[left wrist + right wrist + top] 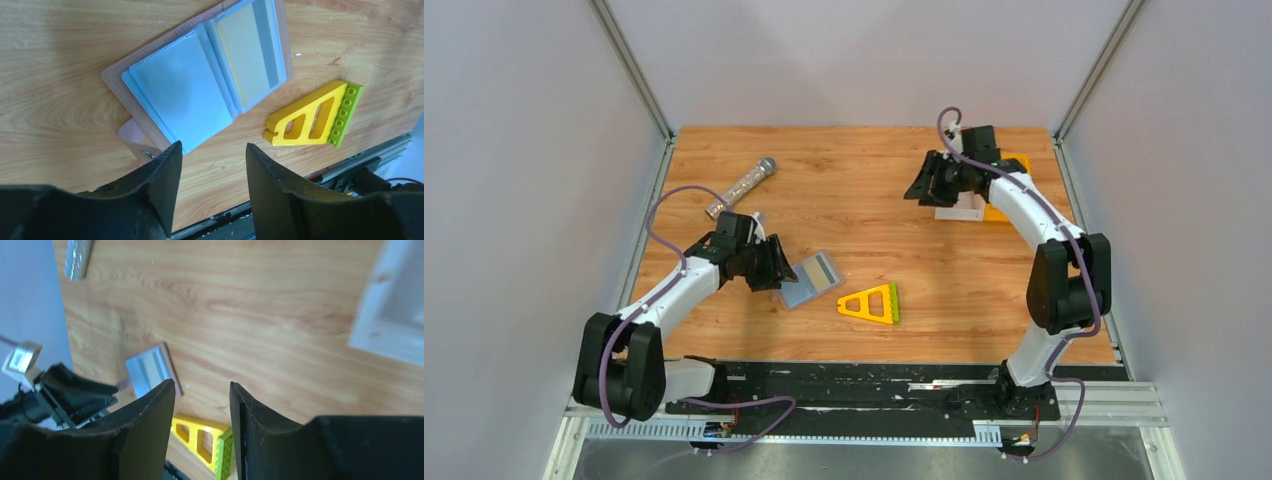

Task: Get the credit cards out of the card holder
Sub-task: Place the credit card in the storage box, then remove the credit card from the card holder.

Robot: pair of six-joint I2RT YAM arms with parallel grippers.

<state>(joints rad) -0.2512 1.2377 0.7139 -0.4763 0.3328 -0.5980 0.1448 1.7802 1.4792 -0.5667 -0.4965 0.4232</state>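
Note:
The card holder (812, 279) lies open and flat on the wooden table, showing grey-blue sleeves (185, 95). A tan credit card (245, 55) sits inside its right-hand sleeve. My left gripper (776, 268) hovers just left of the holder. In the left wrist view it (212, 147) is open with only bare wood between the fingers, one fingertip (170, 152) near the holder's snap tab. My right gripper (916, 190) is far off at the back right, open and empty (202, 385). From there the holder (150, 371) shows small.
A yellow-and-green triangular frame (871, 303) lies just right of the holder. A silver cylinder (742, 186) rests at the back left. A white bin (961, 208) and a yellow one (997, 213) stand under the right arm. The table's front rail (350, 160) is close by.

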